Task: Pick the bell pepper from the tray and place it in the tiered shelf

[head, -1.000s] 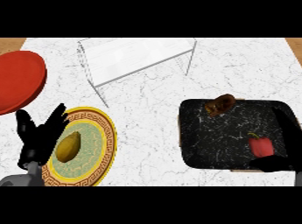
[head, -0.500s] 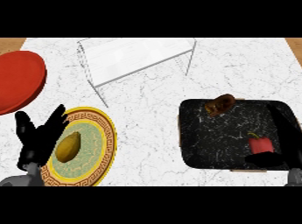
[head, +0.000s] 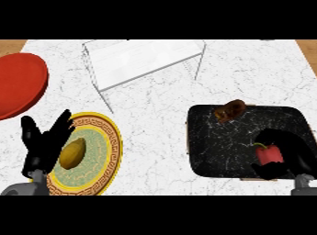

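Observation:
The red bell pepper lies at the right side of the black tray. My right hand comes in from the lower right, and its fingers curl round the pepper above and below, hiding its right side. The white tiered shelf stands at the back middle of the counter, well away from the tray. My left hand rests open at the lower left, fingers up, over the left edge of a patterned plate.
A brown food item sits at the tray's back edge. The yellow-rimmed patterned plate holds an olive-yellow item. A red plate lies at the far left. White marble counter spans between shelf and tray.
My right hand has moved left onto the tray and its fingers have closed round the bell pepper. The left hand has stayed where it was.

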### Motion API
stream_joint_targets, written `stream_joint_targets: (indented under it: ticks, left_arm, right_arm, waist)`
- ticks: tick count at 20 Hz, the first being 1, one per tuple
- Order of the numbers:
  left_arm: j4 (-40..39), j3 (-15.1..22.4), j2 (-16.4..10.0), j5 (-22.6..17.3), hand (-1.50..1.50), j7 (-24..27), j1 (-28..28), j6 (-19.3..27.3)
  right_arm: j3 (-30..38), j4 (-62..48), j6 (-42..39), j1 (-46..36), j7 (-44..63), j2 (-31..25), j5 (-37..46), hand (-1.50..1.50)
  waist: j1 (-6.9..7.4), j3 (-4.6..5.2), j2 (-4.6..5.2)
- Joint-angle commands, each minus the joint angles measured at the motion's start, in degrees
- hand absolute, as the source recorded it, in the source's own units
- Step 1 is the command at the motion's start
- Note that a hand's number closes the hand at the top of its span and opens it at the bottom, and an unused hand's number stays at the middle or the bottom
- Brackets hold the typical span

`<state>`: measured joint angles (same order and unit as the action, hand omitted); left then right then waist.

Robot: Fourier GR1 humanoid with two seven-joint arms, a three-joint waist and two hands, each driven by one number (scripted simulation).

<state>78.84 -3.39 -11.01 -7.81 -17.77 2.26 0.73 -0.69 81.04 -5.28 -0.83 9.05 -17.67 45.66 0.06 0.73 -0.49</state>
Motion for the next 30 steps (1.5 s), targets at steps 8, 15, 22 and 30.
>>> stream_joint_targets:
  ticks: [8,15,22,30]
  left_arm:
    - [-1.2,-0.65,0.21,-0.28,0.0,-1.66,3.38,-0.8]
    - [-3.48,1.16,1.82,0.99,0.0,0.35,3.69,-1.12]
    - [-4.63,-1.28,0.25,0.05,0.0,0.59,4.38,-1.51]
    - [-2.48,-1.63,-0.21,0.09,0.0,0.17,2.27,-1.74]
  right_arm:
    - [-13.8,6.06,-0.15,-2.01,-1.69,9.29,5.78,1.5]
    - [-33.75,0.57,-6.91,-19.27,6.39,17.46,-3.53,1.5]
    - [-42.65,17.49,2.85,-30.44,26.77,17.63,-7.86,1.5]
    - [-25.91,22.49,-4.85,-50.71,42.79,17.66,-14.53,1.5]
  waist:
    - [0.43,-0.68,0.54]
    - [3.71,-0.73,1.07]
    - [0.91,-0.66,0.29]
    - [0.38,-0.69,0.35]
